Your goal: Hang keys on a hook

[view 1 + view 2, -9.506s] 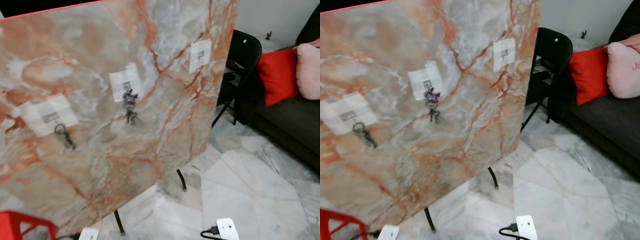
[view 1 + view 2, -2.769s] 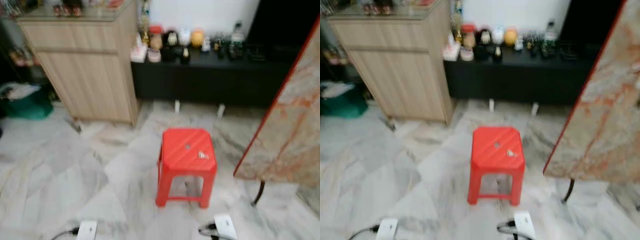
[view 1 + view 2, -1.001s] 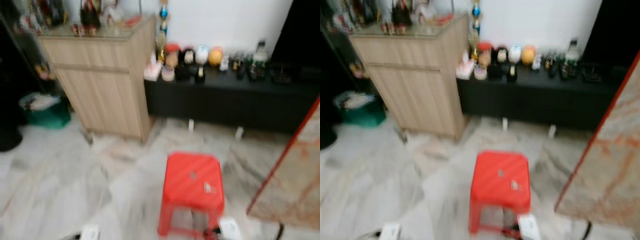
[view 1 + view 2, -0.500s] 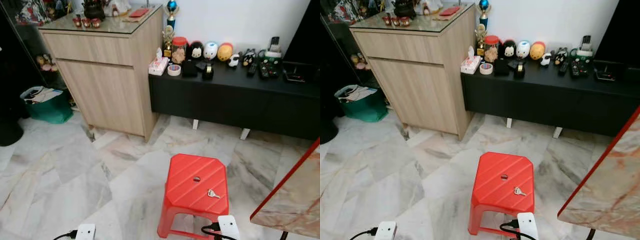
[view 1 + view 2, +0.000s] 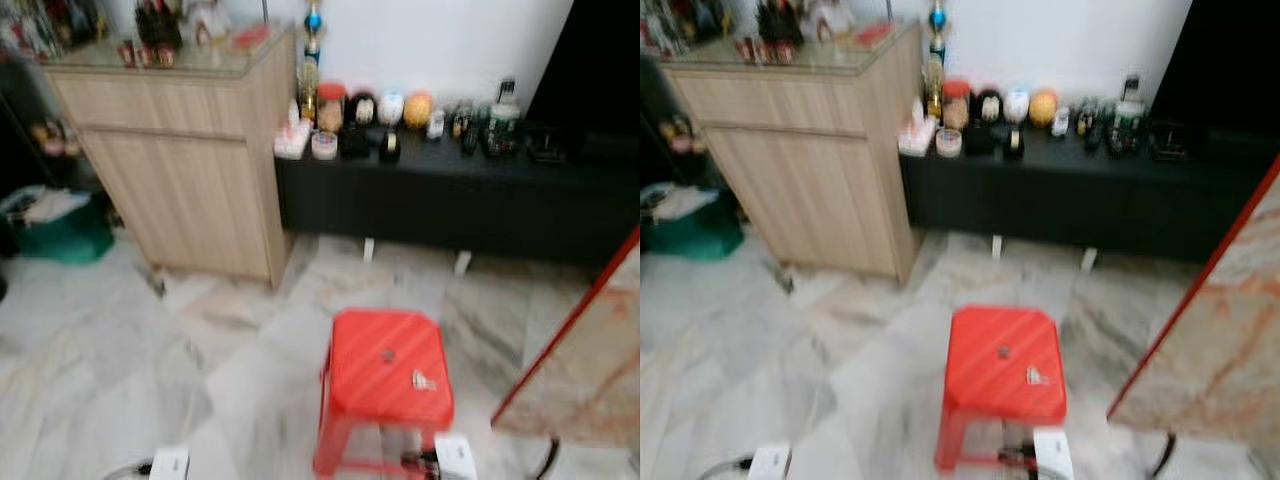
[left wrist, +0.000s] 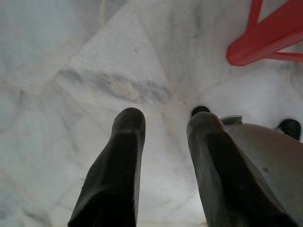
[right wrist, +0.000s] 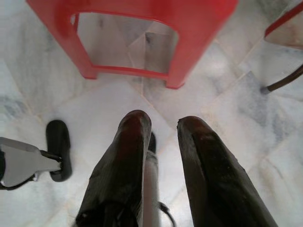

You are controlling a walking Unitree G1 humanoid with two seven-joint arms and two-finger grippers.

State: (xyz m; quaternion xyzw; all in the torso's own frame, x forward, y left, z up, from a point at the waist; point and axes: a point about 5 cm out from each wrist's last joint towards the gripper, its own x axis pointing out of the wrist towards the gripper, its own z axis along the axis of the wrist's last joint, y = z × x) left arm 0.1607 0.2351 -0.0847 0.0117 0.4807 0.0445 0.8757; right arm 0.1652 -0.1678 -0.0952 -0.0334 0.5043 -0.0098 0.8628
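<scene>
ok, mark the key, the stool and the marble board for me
key point(image 5: 423, 380): left eye view, middle of the small pale key on the stool's seat.
stool point(image 5: 375, 385): left eye view, bare red seat left of the key.
marble board point(image 5: 1230, 350): right eye view, its veined face near the red edge.

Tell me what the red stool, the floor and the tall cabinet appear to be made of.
The red stool looks like moulded plastic: one uniform glossy colour, ribbed seat, rounded edges. The floor seems to be polished marble or marble-look tile, grey-veined white with faint seams. The tall cabinet looks like light wood or wood-grain laminate, judging by its vertical grain; its top looks glassy, though blur leaves that uncertain.
</scene>
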